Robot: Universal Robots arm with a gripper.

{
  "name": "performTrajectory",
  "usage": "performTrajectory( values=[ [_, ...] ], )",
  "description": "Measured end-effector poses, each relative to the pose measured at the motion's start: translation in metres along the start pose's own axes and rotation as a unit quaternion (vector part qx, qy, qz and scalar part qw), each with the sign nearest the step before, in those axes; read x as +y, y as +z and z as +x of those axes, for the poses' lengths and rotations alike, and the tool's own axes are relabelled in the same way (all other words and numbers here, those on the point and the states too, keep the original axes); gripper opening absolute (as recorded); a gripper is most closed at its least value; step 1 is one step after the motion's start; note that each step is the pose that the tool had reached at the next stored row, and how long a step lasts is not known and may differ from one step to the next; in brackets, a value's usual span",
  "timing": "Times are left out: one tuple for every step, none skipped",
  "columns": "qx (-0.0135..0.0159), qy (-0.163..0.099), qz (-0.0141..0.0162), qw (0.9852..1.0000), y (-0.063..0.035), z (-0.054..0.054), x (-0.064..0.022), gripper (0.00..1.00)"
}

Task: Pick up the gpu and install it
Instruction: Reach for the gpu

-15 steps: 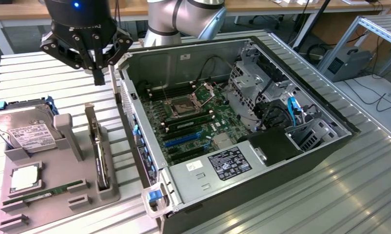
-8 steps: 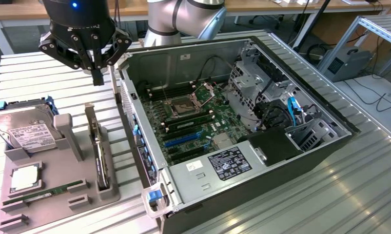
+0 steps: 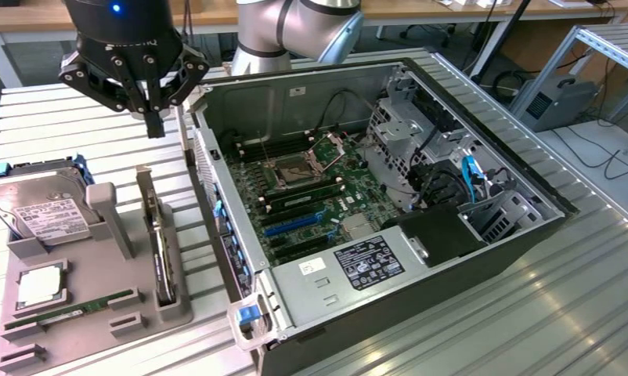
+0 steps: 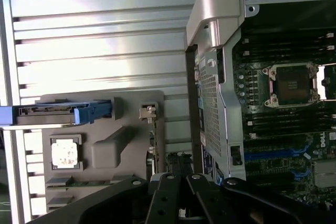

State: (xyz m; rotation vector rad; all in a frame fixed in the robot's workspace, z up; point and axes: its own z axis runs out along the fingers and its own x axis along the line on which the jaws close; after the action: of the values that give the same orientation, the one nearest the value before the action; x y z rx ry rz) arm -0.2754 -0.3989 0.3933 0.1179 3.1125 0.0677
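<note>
We see jaws clenched, empty, near graphics card [image 3: 163, 258] standing in grey holder [image 3: 84, 276]; card not yet lifted, computer case [image 3: 481, 298] slot unfilled.

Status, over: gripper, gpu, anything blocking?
Gripper shut, empty, hovering above the table. Gpu upright in gray holder, untouched. Nothing between them.

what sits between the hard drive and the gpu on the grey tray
A grey upright post stands between the hard drive and the edge-on gpu. The exterior view shows it.
</note>
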Motion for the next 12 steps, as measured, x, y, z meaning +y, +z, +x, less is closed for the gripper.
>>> performTrajectory(
  values=[
    [0.0000,0.000,0.0000,1.0000,0.0000,0.0004,0.0000,0.11],
    [0.0000,0.000,0.0000,1.0000,0.0000,0.0007,-0.0001,0.11],
    [0.0000,0.000,0.0000,1.0000,0.0000,0.0010,-0.0001,0.11],
    [0.0000,0.000,0.0000,1.0000,0.0000,0.0012,-0.0001,0.11],
    [0.0000,0.000,0.0000,1.0000,-0.0001,0.0016,-0.0001,0.11],
    [0.0000,0.000,0.0000,1.0000,-0.0001,0.0022,-0.0002,0.11],
    [0.0000,0.000,0.0000,1.0000,-0.0001,0.0027,-0.0002,0.11],
    [0.0000,0.000,0.0000,1.0000,-0.0001,0.0033,-0.0002,0.11],
    [0.0000,0.000,0.0000,1.0000,-0.0001,0.0038,-0.0003,0.11],
    [0.0000,0.000,0.0000,1.0000,-0.0001,0.0044,-0.0003,0.11],
    [0.0000,0.000,0.0000,1.0000,-0.0001,0.0050,-0.0004,0.11],
    [0.0000,0.000,0.0000,1.0000,-0.0002,0.0057,-0.0004,0.11]
  ],
)
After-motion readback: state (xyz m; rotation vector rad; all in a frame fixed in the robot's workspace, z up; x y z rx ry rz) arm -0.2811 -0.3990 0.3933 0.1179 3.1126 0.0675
